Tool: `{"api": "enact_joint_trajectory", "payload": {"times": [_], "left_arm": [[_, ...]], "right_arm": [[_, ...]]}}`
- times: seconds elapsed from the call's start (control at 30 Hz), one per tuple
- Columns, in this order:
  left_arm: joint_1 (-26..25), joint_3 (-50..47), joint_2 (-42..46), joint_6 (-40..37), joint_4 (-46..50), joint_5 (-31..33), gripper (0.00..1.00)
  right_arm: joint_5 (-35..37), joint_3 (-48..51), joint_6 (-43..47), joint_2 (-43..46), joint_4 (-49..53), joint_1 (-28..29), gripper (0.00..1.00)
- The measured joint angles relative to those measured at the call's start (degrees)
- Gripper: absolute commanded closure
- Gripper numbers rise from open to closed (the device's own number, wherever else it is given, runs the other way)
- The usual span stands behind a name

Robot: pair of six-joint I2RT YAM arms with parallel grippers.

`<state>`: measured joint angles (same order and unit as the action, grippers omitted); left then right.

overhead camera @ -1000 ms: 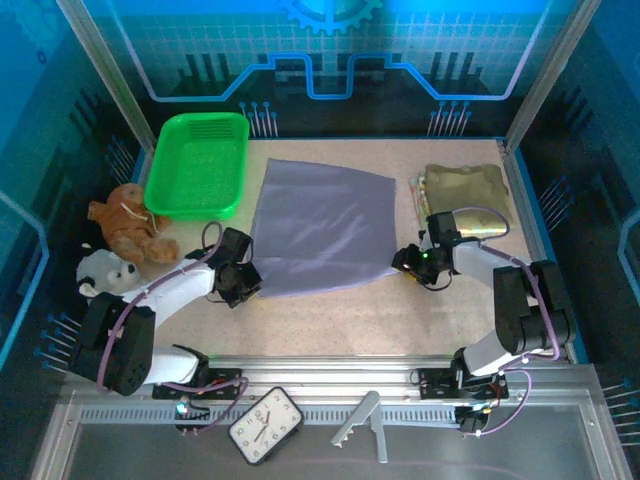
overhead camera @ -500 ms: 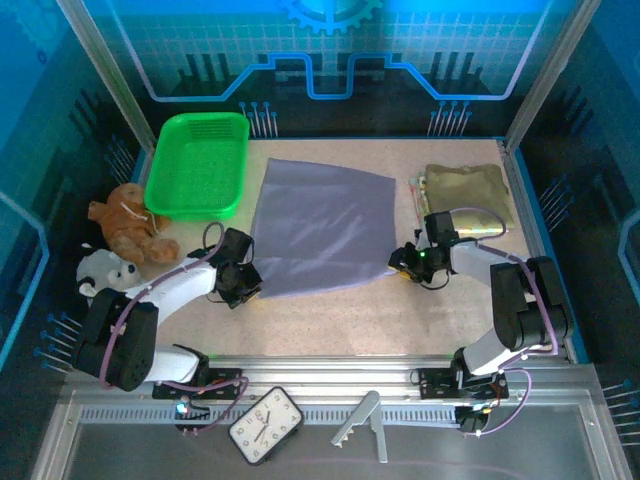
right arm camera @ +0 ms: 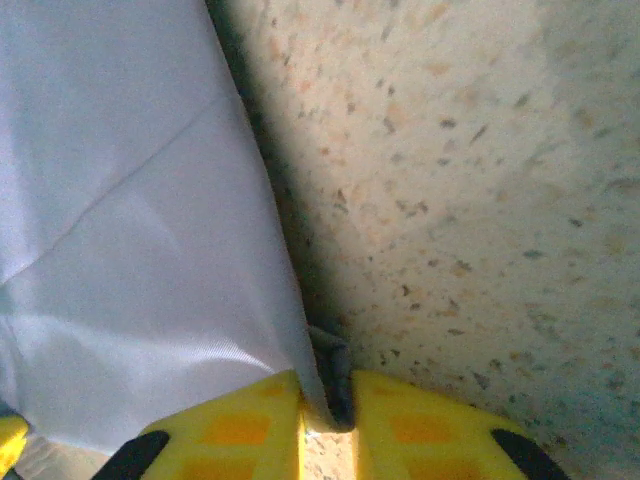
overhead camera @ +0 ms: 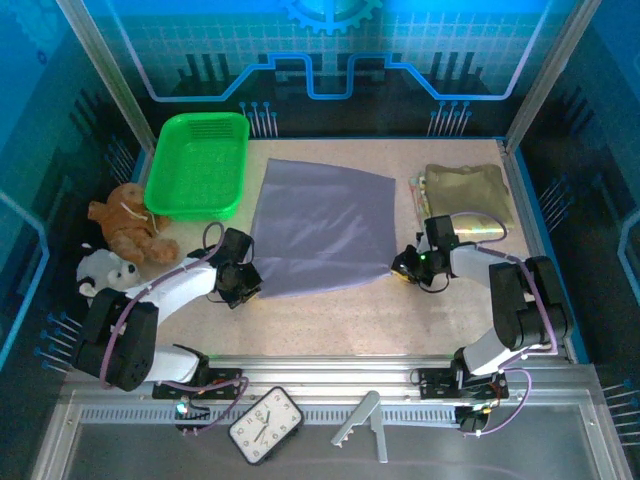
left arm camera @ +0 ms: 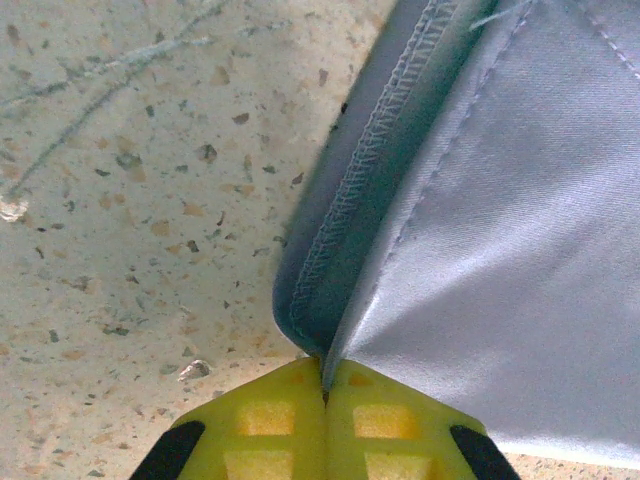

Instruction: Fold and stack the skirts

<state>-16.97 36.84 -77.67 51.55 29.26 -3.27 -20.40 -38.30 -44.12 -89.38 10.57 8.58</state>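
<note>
The grey-lavender skirt (overhead camera: pixel 320 225) lies spread flat in the middle of the table. My left gripper (overhead camera: pixel 247 282) is shut on its near left corner; in the left wrist view the hemmed edge (left arm camera: pixel 330 270) runs into the closed yellow fingertips of that gripper (left arm camera: pixel 324 365). My right gripper (overhead camera: pixel 400 265) sits at the near right corner. In the right wrist view its pads are closing on a dark fold of the skirt (right arm camera: pixel 130 250), right gripper (right arm camera: pixel 327 395). The folded olive-khaki skirt (overhead camera: pixel 465 185) rests at the back right, with a patterned cloth edge (overhead camera: pixel 417 192) peeking out on its left.
A green plastic basket (overhead camera: pixel 198 165) stands at the back left. A brown plush toy (overhead camera: pixel 125 222) and a white one (overhead camera: pixel 105 268) lie left of the left arm. A clock (overhead camera: pixel 265 425) and a grey bracket (overhead camera: pixel 360 425) rest on the front ledge.
The right gripper's fingers are closing on the skirt's near right corner. The left gripper has kept its hold and has not moved.
</note>
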Motion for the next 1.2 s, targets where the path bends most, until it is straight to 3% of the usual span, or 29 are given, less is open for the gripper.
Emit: {"api": "enact_joint_trajectory", "payload": {"times": [0.03,0.23,0.43,0.6,0.73,0.9,1.2], "left_arm": [[0.0,0.0,0.0,0.0,0.0,0.1,1.0],[0.0,-2.6,5.0,2.6,-1.5,0.9,1.0],[-0.1,-5.1,18.6,5.7,2.2,2.1,1.0],[-0.1,3.8,24.3,4.7,7.8,3.7,1.0],[0.2,18.4,17.5,-0.8,9.1,6.2,1.0],[2.1,31.0,5.2,-8.3,6.2,8.4,1.0],[3.4,50.8,-16.4,-18.8,5.0,8.6,1.0]], "right_arm": [[-0.2,0.1,-0.1,0.0,-0.2,0.1,0.99],[0.2,1.4,-0.2,5.9,0.9,0.0,1.0],[0.2,3.0,0.4,17.6,9.5,0.2,1.0],[0.9,-0.6,0.4,24.4,18.4,0.4,1.0],[3.0,-9.6,-0.3,22.9,18.8,0.3,1.0],[7.1,-19.5,-1.2,13.4,15.1,0.2,1.0],[10.1,-26.8,-2.3,-0.6,11.4,-1.0,1.0]]}}
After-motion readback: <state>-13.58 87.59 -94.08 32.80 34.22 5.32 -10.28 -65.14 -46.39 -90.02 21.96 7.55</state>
